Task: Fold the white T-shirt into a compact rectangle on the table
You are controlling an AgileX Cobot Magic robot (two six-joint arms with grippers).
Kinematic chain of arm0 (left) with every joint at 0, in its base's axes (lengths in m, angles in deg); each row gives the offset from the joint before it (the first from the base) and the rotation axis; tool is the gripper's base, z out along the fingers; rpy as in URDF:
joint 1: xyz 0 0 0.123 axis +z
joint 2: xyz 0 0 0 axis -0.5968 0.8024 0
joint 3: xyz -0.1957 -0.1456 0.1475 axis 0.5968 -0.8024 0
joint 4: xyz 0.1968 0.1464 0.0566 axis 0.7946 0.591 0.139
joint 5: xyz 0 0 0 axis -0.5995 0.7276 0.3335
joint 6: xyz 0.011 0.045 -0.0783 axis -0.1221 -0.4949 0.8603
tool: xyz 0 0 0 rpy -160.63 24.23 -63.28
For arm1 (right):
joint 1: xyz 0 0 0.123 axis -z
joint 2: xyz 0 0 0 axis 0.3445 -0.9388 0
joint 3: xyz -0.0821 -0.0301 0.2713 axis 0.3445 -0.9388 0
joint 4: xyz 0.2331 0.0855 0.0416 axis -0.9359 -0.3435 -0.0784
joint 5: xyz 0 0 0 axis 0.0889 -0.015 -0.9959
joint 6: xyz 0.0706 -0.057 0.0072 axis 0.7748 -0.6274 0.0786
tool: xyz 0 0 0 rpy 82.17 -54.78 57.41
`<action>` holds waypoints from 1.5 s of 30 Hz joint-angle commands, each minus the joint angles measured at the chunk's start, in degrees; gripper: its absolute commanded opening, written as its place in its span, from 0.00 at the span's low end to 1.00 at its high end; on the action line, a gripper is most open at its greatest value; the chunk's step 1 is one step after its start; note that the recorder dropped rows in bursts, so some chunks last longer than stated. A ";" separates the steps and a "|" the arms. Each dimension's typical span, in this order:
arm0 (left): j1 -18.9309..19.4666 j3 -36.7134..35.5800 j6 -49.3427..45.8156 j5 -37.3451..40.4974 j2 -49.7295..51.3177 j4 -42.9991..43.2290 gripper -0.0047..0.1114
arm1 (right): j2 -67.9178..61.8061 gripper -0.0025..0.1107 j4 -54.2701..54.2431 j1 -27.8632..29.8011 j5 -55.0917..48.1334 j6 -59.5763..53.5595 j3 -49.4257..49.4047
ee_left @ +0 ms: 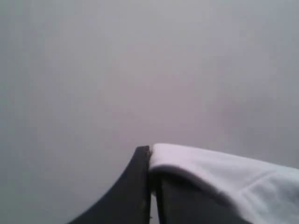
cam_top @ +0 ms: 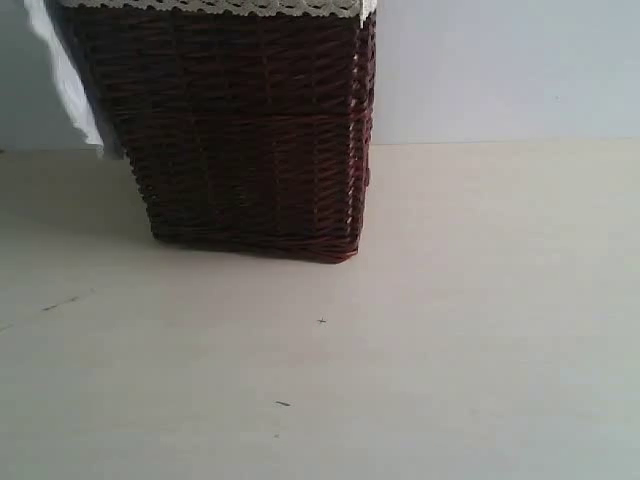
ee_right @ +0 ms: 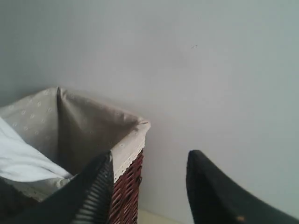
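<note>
A tall dark brown wicker basket (cam_top: 250, 140) with a cream lace-edged cloth liner (cam_top: 210, 8) stands on the smooth pale cream tabletop (cam_top: 450, 350), close to the plain grey-white wall (cam_top: 500, 70) behind it. The soft white T-shirt (cam_top: 65, 80) hangs in the air in front of the basket's left side, the side where the left arm works in the exterior view. The white cloth hangs in front of the liner, as the right wrist view shows. The left gripper (ee_left: 150, 156), seen only from its own wrist camera, has its dark jaws pressed together on a fold of the white T-shirt, the fabric draping over one of them. The right gripper (ee_right: 152, 158) hovers near the basket's top corner, its black jaws standing well apart with nothing between them. A few tiny dark specks (cam_top: 322, 321) mark the tabletop in front of the basket.
</note>
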 commanded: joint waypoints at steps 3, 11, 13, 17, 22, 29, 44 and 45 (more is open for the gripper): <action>0.17 10.43 0.21 2.59 2.52 0.79 0.04 | -6.38 0.15 -17.35 -0.10 -10.94 -14.12 0.40; 0.17 12.93 0.21 5.02 5.87 1.15 0.04 | -17.98 0.02 -44.79 -0.10 -26.35 -37.63 0.40; 0.17 12.93 0.21 4.88 6.59 1.98 0.04 | -20.78 0.02 -46.28 -0.10 -33.82 -44.27 0.40; 0.17 12.93 0.21 2.70 7.55 3.55 0.04 | -26.38 0.02 -47.51 -0.10 -35.80 -47.27 0.40; 0.17 14.74 0.21 -3.85 7.65 3.70 0.04 | -33.40 0.02 -49.25 -0.10 -28.00 -47.93 0.40; 1.80 27.39 1.68 -7.10 11.53 1.29 0.04 | -40.76 0.02 -50.04 -0.10 -17.71 -49.41 0.40; 13.18 44.03 23.27 -17.57 17.78 -2.74 0.04 | -46.36 0.02 -56.71 -0.10 -6.09 -54.76 0.40; 13.66 45.19 23.99 -17.58 17.77 -2.74 0.04 | -46.45 0.02 -56.71 -0.10 -6.09 -54.76 0.40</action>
